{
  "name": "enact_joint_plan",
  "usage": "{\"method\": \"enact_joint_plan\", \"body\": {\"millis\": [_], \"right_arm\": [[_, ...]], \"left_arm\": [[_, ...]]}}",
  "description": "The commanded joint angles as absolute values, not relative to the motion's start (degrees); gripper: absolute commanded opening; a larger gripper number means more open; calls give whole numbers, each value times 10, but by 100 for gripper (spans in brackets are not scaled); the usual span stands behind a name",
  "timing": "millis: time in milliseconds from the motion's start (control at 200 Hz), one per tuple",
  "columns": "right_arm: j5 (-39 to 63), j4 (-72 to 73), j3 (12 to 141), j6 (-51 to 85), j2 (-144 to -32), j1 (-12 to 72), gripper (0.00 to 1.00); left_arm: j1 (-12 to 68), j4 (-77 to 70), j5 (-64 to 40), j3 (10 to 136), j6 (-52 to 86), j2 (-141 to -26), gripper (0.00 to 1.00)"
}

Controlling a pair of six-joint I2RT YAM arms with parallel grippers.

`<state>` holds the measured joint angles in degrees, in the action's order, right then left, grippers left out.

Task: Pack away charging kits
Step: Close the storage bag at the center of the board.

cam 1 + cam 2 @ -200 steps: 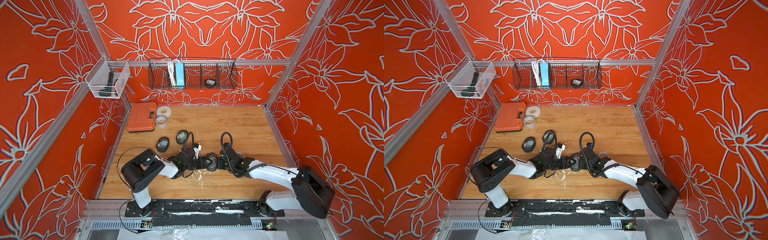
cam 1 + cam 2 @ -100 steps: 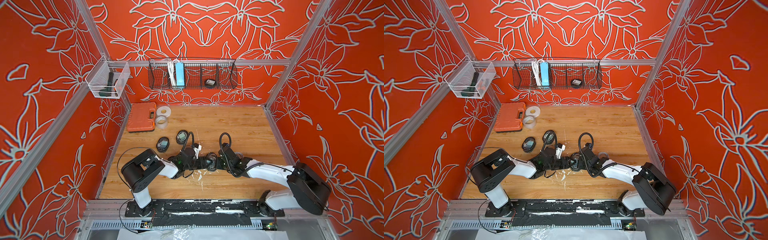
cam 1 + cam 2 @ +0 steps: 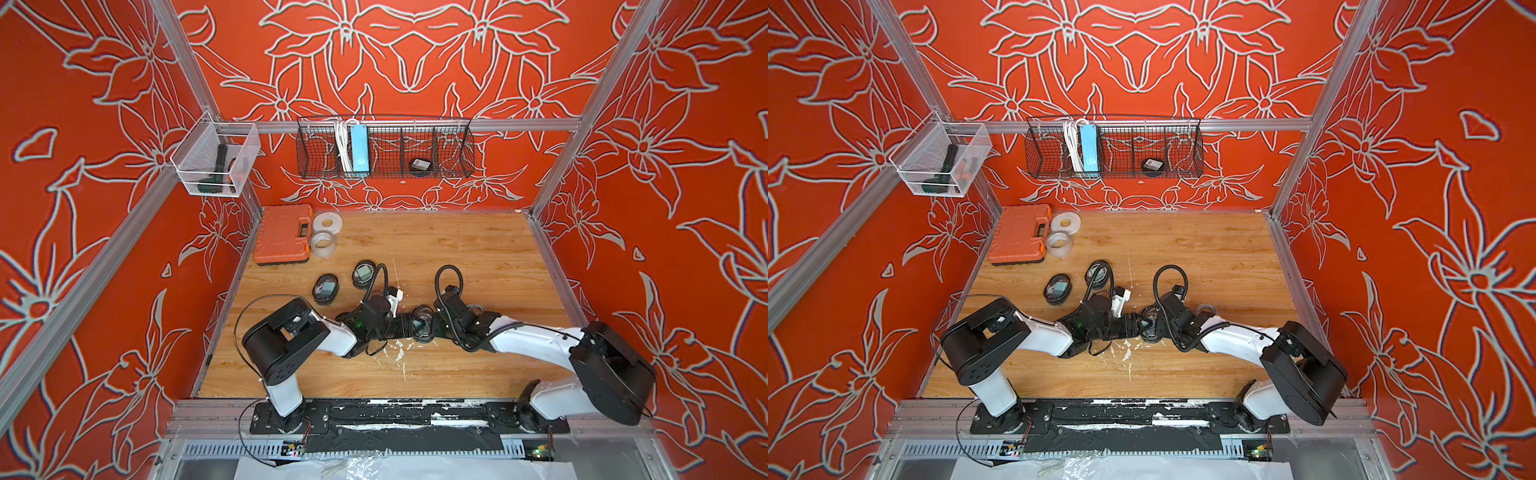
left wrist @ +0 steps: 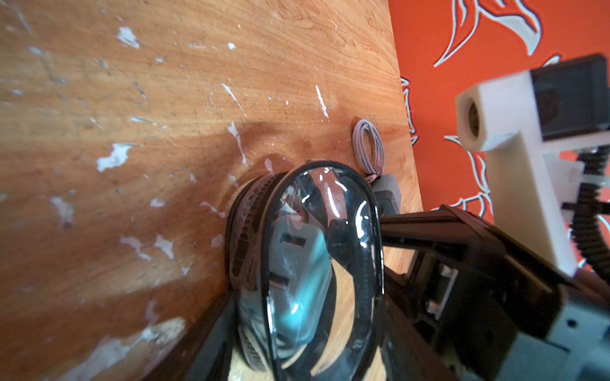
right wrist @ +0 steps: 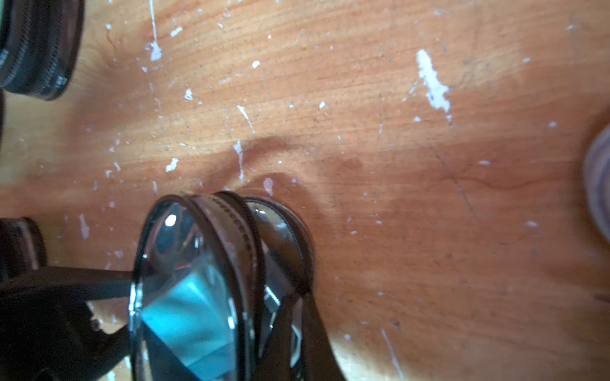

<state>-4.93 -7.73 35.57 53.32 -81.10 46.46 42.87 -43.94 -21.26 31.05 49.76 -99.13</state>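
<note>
Your case (image 4: 317, 264) stands on edge, blue plug (image 4: 303, 290) inside.
Left pincer (image 3: 412, 324) grasps it; right pincer (image 5: 293, 313) is clenched on its rim.

Left arm (image 3: 332, 336) and right arm (image 3: 540, 345) lie low, forearms stretched toward each other, grippers meeting tip to tip. Left gripper (image 3: 409, 325) jaws spread wide, clamped on a case (image 4: 317, 264) standing on edge between them. Right gripper (image 3: 434, 326) jaws nearly together at the case rim, grip unclear
</note>
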Motion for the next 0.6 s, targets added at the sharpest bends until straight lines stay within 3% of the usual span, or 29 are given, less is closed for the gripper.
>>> {"method": "enact_joint_plan", "body": {"millis": [0,210,355,596], "right_arm": [[-71,-139,362,535,-812,471,15],[-44,-111,364,527,-832,478,17],[-27,-99,373,524,-847,479,0],[15,-95,390,525,-838,479,0]], "left_arm": [[435,-453,-219,307,499,-992,63],[435,-457,-220,304,499,-991,63],[436,-460,-221,303,501,-994,63],[439,-469,-219,296,504,-991,63]]}}
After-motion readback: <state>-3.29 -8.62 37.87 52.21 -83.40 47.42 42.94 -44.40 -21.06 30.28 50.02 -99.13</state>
